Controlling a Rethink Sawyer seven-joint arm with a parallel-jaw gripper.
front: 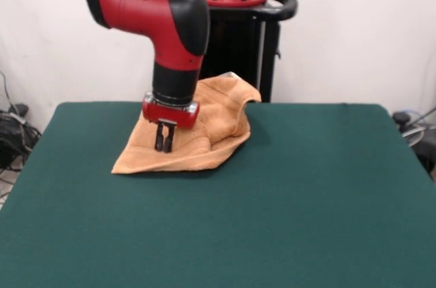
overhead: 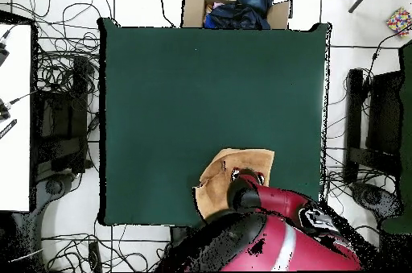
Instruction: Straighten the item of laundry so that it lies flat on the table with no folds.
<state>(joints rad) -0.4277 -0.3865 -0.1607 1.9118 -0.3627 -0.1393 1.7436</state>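
The orange-tan towel [front: 214,124] lies crumpled on the green table [front: 306,199], at the far side just in front of the pedestal. Its far part is bunched up and folded over; its near-left part lies flatter. My gripper [front: 164,144] hangs straight down over the towel's left half. Its two black fingers stand close together, with the tips at or just above the cloth; I cannot tell whether they pinch any. In the overhead view the towel [overhead: 229,169] sits near the table's [overhead: 201,84] bottom edge, partly hidden under my red arm [overhead: 273,205], which also hides the gripper.
The black pedestal [front: 238,36] stands right behind the towel. In the overhead view a cardboard box [overhead: 233,8] holding dark cloth sits beyond the table's top edge. Cables and equipment lie on the floor on both sides.
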